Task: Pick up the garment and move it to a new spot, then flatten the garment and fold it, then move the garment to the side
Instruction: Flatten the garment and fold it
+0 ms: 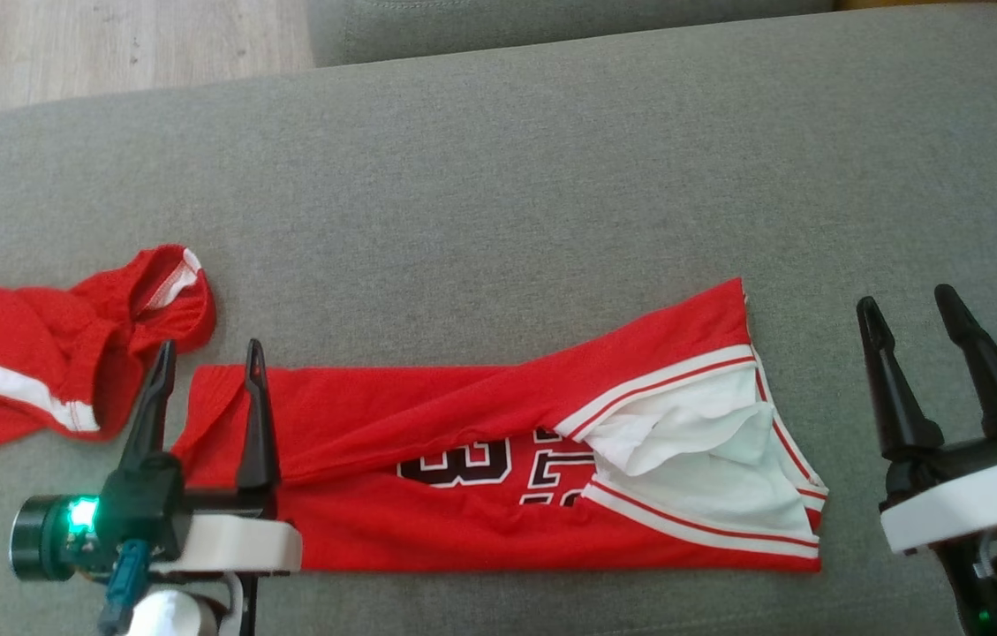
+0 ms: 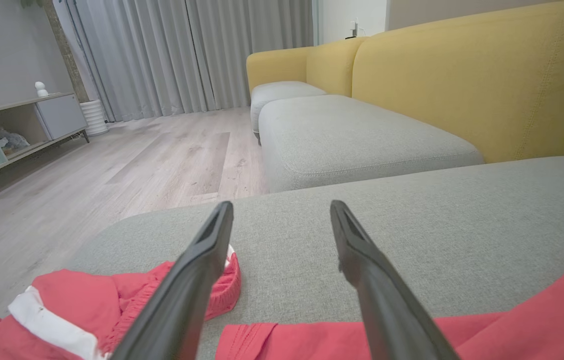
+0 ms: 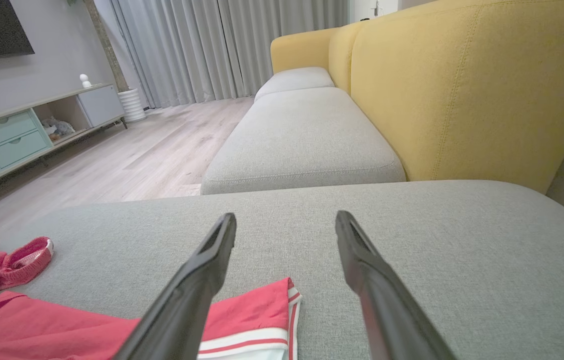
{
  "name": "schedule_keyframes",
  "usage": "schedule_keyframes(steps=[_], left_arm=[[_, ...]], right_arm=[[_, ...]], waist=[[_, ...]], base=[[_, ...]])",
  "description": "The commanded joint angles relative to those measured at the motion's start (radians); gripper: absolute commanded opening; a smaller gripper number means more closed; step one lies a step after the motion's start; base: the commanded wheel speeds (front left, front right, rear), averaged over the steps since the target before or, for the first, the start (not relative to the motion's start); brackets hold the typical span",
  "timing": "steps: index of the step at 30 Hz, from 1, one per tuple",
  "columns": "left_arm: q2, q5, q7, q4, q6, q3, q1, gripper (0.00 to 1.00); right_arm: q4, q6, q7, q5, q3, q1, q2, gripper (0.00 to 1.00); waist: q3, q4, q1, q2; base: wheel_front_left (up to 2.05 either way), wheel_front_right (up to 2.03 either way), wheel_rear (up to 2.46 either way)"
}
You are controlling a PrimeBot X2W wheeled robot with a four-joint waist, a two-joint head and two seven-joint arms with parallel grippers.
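The garment [image 1: 427, 424] is a red jersey with white trim and black numbers. It lies in a long folded band on the grey cushion [image 1: 498, 177], white lining showing at its right end. My left gripper [image 1: 210, 349] stands open over the jersey's left end, nothing between its fingers. In the left wrist view the left gripper [image 2: 282, 205] has the jersey's edge [image 2: 311, 340] beneath it. My right gripper [image 1: 904, 300] is open above bare cushion, just right of the jersey. The right wrist view has the right gripper [image 3: 286, 216] open, with the jersey's striped corner [image 3: 257, 320] below its left finger.
A second red piece with a white stripe [image 1: 39, 353] lies crumpled at the cushion's left edge, close to my left gripper. Beyond are another grey seat [image 2: 351, 135], a yellow sofa back [image 3: 461, 90], wood floor [image 2: 112, 165] and a low cabinet [image 3: 22, 130].
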Motion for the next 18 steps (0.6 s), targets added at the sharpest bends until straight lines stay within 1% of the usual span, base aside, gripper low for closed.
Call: schedule_keyframes(steps=[1, 6, 9, 13, 18], left_arm=[[0.025, 0.005, 0.001, -0.026, 0.007, 0.036, -0.048, 1.00], [0.024, 0.004, 0.003, -0.027, 0.010, 0.034, -0.052, 1.00], [0.020, 0.007, 0.002, -0.030, 0.010, 0.029, -0.062, 1.00], [0.006, 0.010, -0.009, -0.028, 0.005, 0.019, -0.082, 1.00], [-0.014, 0.008, -0.025, -0.014, -0.002, 0.007, -0.100, 1.00]], right_arm=[[-0.038, -0.001, 0.001, -0.001, 0.014, -0.024, -0.006, 1.00], [-0.019, -0.001, 0.011, 0.007, 0.015, -0.026, -0.014, 1.00], [0.038, -0.001, 0.022, 0.018, 0.040, -0.042, -0.042, 1.00], [0.186, -0.001, 0.006, 0.052, 0.097, -0.084, -0.083, 1.00], [0.407, -0.001, -0.023, 0.094, 0.170, -0.139, -0.099, 1.00]], waist=[[-0.001, 0.001, -0.0001, -0.0001], [0.004, 0.006, -0.0001, -0.0001], [0.020, 0.014, -0.0001, -0.0001], [0.046, 0.036, -0.0001, -0.0001], [0.066, 0.067, -0.0001, -0.0001]], base=[[0.00, 0.00, 0.00], [0.00, 0.00, 0.00], [0.00, 0.00, 0.00], [0.00, 0.00, 0.00], [0.00, 0.00, 0.00]])
